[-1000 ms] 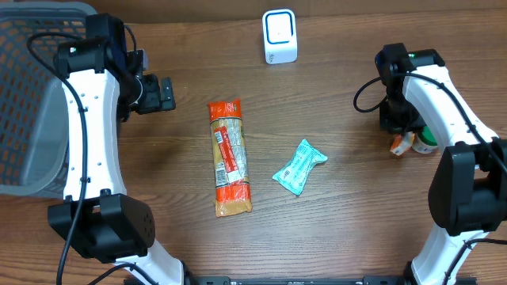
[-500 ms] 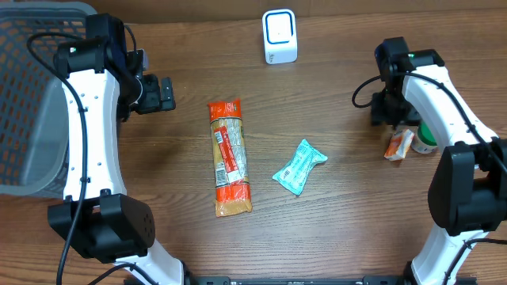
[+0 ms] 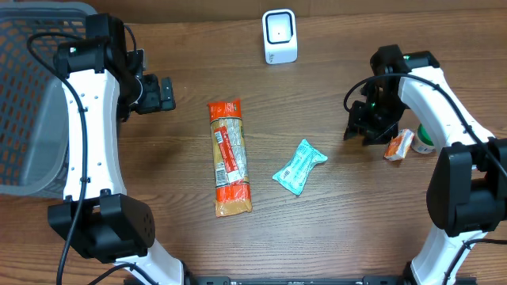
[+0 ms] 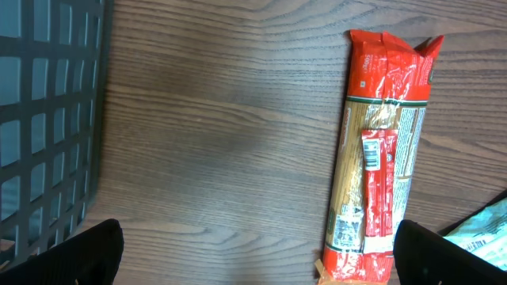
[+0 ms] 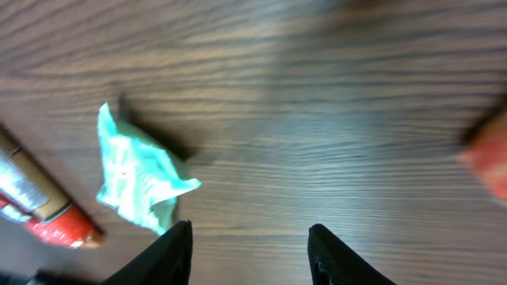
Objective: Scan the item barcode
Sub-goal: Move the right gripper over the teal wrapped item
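Standing apart with only bare wood between them: the fingers of the right gripper, holding nothing, over the table.

- Small orange-and-white packet: lying just beside that gripper on its outer side, not touching it; a green-and-white object sits against it.
- Teal pouch: crumpled, flat on the wood, near the right gripper toward the table's middle, apart from the fingers.
- Long orange pasta packet: lying lengthwise beside the pouch, label up.
- Left gripper: fingers spread wide, empty, between the pasta packet and the basket.
- Scanner: white, upright at the far edge, well apart from every item.
- Basket: dark mesh, at the left edge.
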